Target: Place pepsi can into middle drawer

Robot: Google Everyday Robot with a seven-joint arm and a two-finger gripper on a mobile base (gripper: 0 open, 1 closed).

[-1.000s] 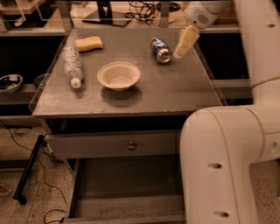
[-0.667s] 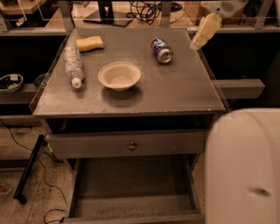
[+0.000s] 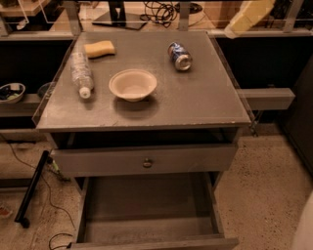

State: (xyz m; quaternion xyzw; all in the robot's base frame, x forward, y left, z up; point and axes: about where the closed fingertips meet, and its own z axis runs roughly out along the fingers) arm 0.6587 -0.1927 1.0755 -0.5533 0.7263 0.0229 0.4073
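Since the earlier frame, the gripper (image 3: pixel 247 14) has withdrawn beyond the counter's (image 3: pixel 195 102) back right corner; its grip state cannot be told. The pepsi can (image 3: pixel 180 55) lies on its side near the back edge, unobstructed. The middle drawer (image 3: pixel 146 207) stands open below the front edge.

A grey cabinet (image 3: pixel 195 102) stands on a pale speckled floor (image 3: pixel 266 185) in dim, warm light. A grey ledge (image 3: pixel 266 97) juts out past its right edge. Black cables (image 3: pixel 161 9) lie behind its far edge. A black bar (image 3: pixel 30 190) leans at lower left. The gripper (image 3: pixel 249 14) hangs beyond the far right corner.
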